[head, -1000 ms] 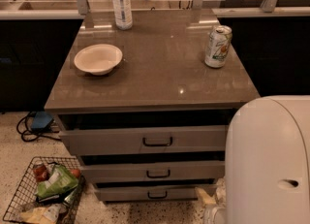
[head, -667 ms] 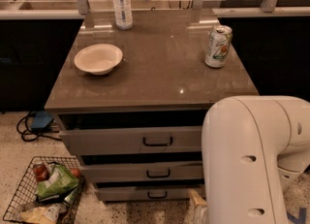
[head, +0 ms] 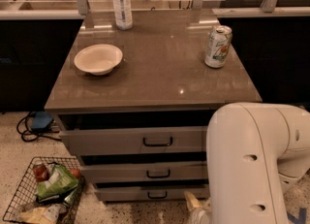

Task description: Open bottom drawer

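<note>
The bottom drawer (head: 140, 193) is the lowest and narrowest of three grey fronts under the counter. It has a small black bar handle (head: 157, 195) and looks closed. My white arm (head: 247, 165) fills the lower right and hides the right ends of all three fronts. My gripper (head: 194, 208) shows only in part at the bottom edge, low to the floor. It sits just right of the bottom drawer's handle, in front of the drawer front.
The top drawer (head: 131, 140) and the middle drawer (head: 126, 172) sit above. On the countertop (head: 160, 72) stand a white bowl (head: 98, 58), a water bottle (head: 121, 2) and a can (head: 218, 46). A wire basket (head: 42, 194) of snacks is on the floor at left, and cables (head: 36, 123) lie behind it.
My arm has swung left and further into view, and covers more of the drawers' right side. The drawers have not moved.
</note>
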Controlling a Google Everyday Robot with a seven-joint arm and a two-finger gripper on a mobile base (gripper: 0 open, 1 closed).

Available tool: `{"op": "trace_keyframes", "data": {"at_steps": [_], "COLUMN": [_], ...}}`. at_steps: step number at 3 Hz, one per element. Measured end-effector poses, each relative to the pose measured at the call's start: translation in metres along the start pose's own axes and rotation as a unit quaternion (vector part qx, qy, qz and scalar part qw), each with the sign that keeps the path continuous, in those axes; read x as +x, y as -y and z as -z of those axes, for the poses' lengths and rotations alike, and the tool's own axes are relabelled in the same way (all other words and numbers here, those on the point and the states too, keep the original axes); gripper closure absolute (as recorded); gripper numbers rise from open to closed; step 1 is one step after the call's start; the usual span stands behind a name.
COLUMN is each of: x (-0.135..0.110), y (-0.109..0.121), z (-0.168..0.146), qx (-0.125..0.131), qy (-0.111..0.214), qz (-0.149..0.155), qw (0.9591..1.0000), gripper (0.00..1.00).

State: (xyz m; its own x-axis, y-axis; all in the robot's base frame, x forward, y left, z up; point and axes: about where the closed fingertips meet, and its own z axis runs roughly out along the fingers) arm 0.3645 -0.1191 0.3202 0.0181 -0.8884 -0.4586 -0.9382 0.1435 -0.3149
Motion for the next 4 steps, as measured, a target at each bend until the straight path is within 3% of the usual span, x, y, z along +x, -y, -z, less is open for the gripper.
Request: {"op": "trace_keyframes", "data": {"at_steps": [2, 4], "x": [-0.009, -0.024], "y": [-0.035, -0.043], "z": [-0.046, -0.067], "qx": [0.019, 0.047], "qy": [0.070, 0.107], "qz": [-0.008, -0.003], "qw": [0.9973, 0.9932], "gripper": [0.00, 0.00]}}
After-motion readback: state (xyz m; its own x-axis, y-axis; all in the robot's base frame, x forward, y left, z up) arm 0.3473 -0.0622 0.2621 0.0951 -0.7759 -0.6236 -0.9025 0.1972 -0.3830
